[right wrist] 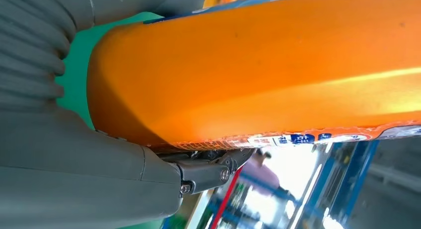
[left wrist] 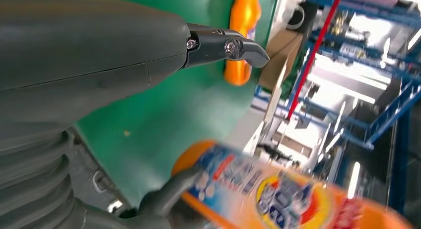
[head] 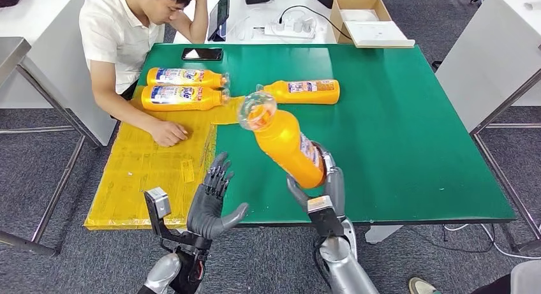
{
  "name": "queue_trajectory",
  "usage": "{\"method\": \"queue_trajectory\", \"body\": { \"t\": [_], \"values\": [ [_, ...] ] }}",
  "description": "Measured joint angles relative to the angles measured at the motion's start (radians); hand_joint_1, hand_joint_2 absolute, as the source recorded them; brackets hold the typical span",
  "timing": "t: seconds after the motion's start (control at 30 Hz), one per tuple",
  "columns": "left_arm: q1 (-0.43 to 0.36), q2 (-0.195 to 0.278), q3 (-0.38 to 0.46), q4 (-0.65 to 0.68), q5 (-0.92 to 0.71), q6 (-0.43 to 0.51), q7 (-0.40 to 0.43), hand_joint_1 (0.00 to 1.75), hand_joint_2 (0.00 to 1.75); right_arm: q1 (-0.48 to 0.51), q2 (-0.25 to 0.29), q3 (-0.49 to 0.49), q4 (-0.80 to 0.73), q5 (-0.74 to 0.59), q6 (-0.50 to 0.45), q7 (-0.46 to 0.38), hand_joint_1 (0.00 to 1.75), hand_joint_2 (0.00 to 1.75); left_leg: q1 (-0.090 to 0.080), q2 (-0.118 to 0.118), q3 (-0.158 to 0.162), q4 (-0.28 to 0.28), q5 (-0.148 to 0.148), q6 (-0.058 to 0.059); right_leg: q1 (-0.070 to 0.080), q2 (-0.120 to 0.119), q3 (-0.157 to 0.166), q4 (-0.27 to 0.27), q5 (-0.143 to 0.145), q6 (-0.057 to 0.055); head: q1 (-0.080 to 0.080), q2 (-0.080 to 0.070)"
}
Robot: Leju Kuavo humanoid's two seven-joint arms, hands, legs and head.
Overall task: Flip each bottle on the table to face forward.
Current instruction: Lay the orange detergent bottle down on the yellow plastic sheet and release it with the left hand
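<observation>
Bottles are the job here, and one of them, the held bottle (head: 286, 143), is up off the green mat (head: 408, 134) in the right hand (head: 324, 187). That hand grasps it by the base end, thumb on one side and fingers on the other, with the clear cap tilted up and away toward the far side of the mat. In the right wrist view the orange body (right wrist: 258, 65) lies across the palm, with the label edge along the side near the fingers. The left hand (head: 214, 199) is empty, fingers spread and raised, just beside the held bottle over the near edge of the mat.

Three more bottles lie flat on the mat: the lone bottle (head: 300, 91) beyond the held one, and a pair, the far one (head: 185, 77) and the near one (head: 182, 97), at the mat's left end, where a person's hand (head: 167, 132) rests on a yellow sheet (head: 147, 166). A phone (head: 202, 53) lies at the mat's far edge.

The step in hand looks like passing the held bottle to the left hand. To do it well, the left hand should probably take the bottle around the middle, on the label, before the right lets go, because the smooth, rounded body may slip or roll. It is best set down on bare mat, apart from the lone bottle and well away from the person's hand.
</observation>
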Motion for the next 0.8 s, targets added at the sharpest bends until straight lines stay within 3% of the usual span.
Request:
{"method": "queue_trajectory", "body": {
  "t": [0.2,0.43,0.8],
  "values": [
    [-0.001,-0.001,-0.019,0.018,-0.035,-0.014,-0.026,0.0,1.75,-0.007,0.018,0.079,0.035,0.029,0.036,0.001,1.75,1.75,0.0,0.0,0.0,0.0,0.0,0.0,0.0,0.0,0.0,0.0,0.0,0.0,0.0,0.0],
    [-0.001,-0.013,-0.018,0.019,-0.028,0.004,-0.035,0.0,1.75,-0.028,0.046,0.224,0.186,0.149,0.079,0.0,1.75,1.75,0.0,-0.001,-0.001,0.0,0.0,0.0,0.0,0.0,-0.001,0.0,0.0,0.0,0.0,0.0],
    [0.028,-0.02,0.013,0.01,0.0,0.028,-0.044,0.0,1.75,-0.063,0.065,0.299,0.287,0.152,0.075,0.0,1.75,1.75,0.0,0.0,-0.001,0.0,0.0,0.0,0.0,0.0,-0.002,0.0,0.0,0.0,0.0,0.0]
  ]
}}
